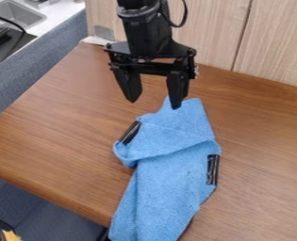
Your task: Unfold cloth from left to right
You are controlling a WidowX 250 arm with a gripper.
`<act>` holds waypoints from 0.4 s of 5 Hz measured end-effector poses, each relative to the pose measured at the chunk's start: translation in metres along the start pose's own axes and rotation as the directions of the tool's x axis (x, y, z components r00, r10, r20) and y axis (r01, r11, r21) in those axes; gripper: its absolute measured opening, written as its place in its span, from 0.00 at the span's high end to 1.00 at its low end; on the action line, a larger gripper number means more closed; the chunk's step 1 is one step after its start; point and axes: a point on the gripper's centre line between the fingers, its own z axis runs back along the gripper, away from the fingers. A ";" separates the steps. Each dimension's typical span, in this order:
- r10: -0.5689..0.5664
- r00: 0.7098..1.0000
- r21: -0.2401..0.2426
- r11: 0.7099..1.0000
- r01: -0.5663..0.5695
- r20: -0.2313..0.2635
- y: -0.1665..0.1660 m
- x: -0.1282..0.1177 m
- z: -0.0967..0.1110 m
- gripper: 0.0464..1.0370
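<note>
Cloth (169,179), blue and partly folded, lies on the brown table (62,127), extending from the center of the scene toward 6 o'clock, as viewed by an onlooker in the room. From left to right: a sink (18,14) sits between 10 and 11 o'clock, with a gray-blue fabric partition (50,56) just beside the table. A black strip (130,132) marks the cloth's 11 o'clock side, where a folded layer overlaps the length below. At 12 o'clock hangs the black end effector (154,104), open, its two fingers spread; one tip is at the cloth's narrow upper end, contact indeterminate. A second black strip (213,169) lies at the cloth's 3 o'clock edge. Wood-grained paneling (273,42) stands toward 1 o'clock.
</note>
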 end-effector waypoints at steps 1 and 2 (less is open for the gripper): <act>0.008 1.000 0.001 1.000 -0.008 -0.024 0.001 -0.002 -0.007 0.04; -0.029 0.999 -0.022 0.999 0.029 -0.023 -0.018 -0.005 -0.011 0.04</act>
